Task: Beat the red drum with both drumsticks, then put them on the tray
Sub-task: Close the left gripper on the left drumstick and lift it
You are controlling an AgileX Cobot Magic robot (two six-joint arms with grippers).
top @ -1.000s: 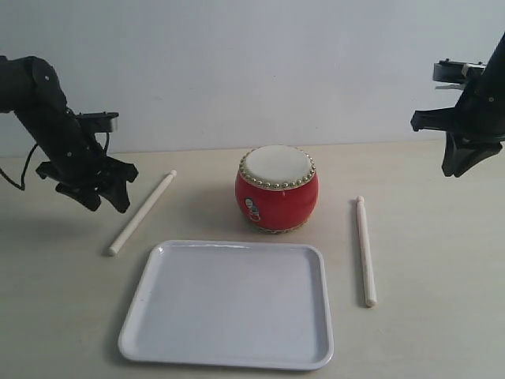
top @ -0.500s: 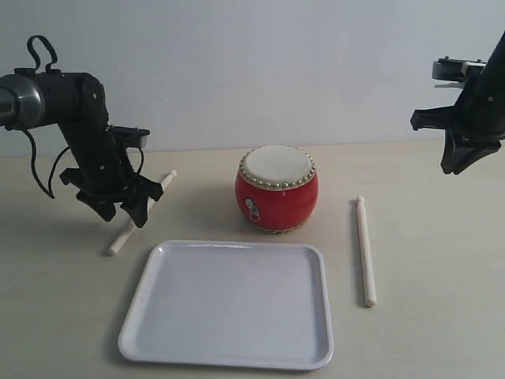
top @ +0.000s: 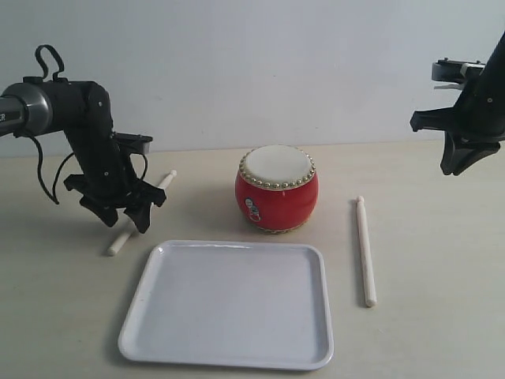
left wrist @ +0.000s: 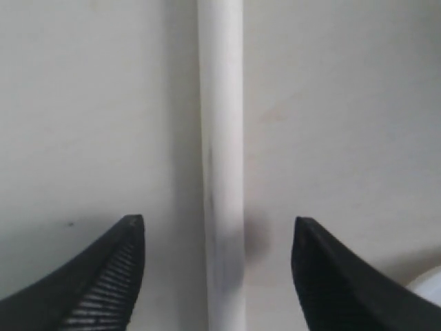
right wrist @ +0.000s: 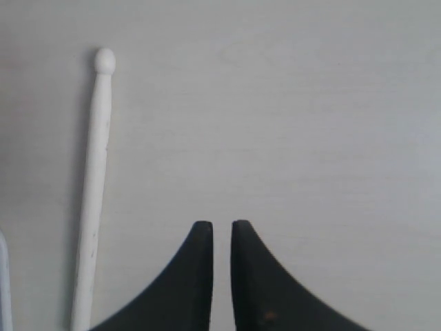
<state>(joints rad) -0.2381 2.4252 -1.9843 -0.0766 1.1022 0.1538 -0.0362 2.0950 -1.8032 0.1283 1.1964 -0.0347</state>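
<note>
The red drum with its cream top stands upright in the middle of the table. Just in front of it lies the white tray, with nothing on it. One drumstick lies slanted at the left. My left gripper hangs open over its near half, one finger on each side of the stick, not touching it. The other drumstick lies to the right of the drum. My right gripper is raised at the far right, shut and holding nothing, well away from that stick.
A pale wooden table carries everything, with a plain white wall behind. The tray's edge shows at the side of the right wrist view.
My left arm has swung in from the far left and lowered its open gripper over the left drumstick. The right arm has not moved.
</note>
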